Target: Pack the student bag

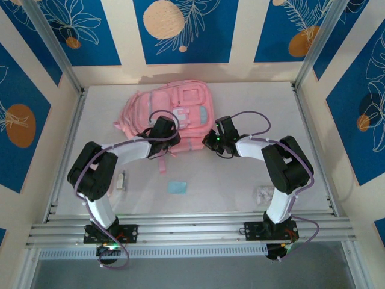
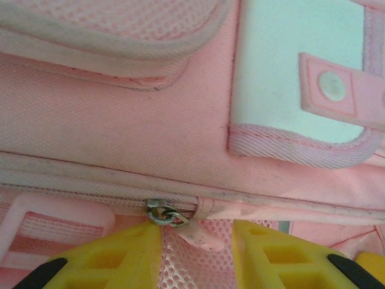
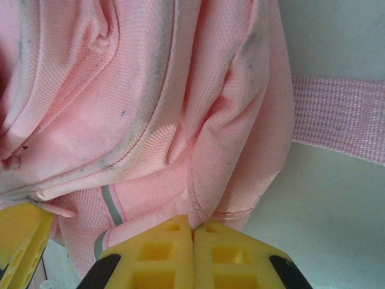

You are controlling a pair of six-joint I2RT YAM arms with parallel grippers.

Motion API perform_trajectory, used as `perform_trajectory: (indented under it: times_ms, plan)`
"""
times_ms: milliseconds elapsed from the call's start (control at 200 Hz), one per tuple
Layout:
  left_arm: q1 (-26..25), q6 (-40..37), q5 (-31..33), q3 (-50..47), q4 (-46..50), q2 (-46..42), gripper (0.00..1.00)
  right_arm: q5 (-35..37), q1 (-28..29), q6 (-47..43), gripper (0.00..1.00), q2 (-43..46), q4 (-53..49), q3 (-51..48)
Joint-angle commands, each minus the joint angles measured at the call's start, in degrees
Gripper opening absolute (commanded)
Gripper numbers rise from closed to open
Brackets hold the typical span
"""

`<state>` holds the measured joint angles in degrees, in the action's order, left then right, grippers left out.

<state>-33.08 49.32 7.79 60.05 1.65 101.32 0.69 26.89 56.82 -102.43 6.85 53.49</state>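
Observation:
The pink student bag [image 1: 174,108] lies flat at the back middle of the table, with its white-pink patch [image 2: 295,66] facing up. My left gripper [image 2: 197,233] rests on the bag's near side [image 1: 165,129]. It is open, and its yellow fingers [image 2: 129,253] stand either side of a metal zipper slider [image 2: 162,214] and its pink pull tab [image 2: 201,236] without closing on them. My right gripper [image 3: 194,226] is at the bag's near right corner [image 1: 212,138], shut on a fold of the pink fabric [image 3: 204,180].
A thin pink strap [image 3: 340,117] trails from the bag over the white table [image 3: 325,211]. Near the front lie a small blue card [image 1: 178,187], a small white object [image 1: 121,180] and a clear packet [image 1: 263,194]. Metal rails [image 1: 192,232] edge the table.

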Motion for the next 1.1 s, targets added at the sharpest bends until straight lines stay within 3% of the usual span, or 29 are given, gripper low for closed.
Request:
perform_trajectory:
  times_ms: [0,510,755,930,1095]
  plan:
    - [-1.3,-4.8,3.7,2.3,4.3,-2.0,0.37,-1.6,0.9,-0.6,0.0,-0.4,-1.5,0.1]
    - [-2.1,-1.3,6.0,3.8,1.9,6.4,0.39,-2.1,1.1,0.1,0.0,-0.8,0.3,-0.5]
    - [-1.7,-2.6,11.6,5.8,2.6,8.1,0.41,-2.4,1.0,-0.2,0.0,-0.4,1.0,-1.2]
    - [-0.6,-6.1,11.0,6.8,4.8,7.2,0.23,-2.8,0.5,-0.1,0.0,-0.2,1.3,-1.8]
    - [-0.4,-8.1,8.4,7.3,7.6,4.4,0.15,-3.0,0.3,-0.2,0.0,-0.4,1.5,-2.0]
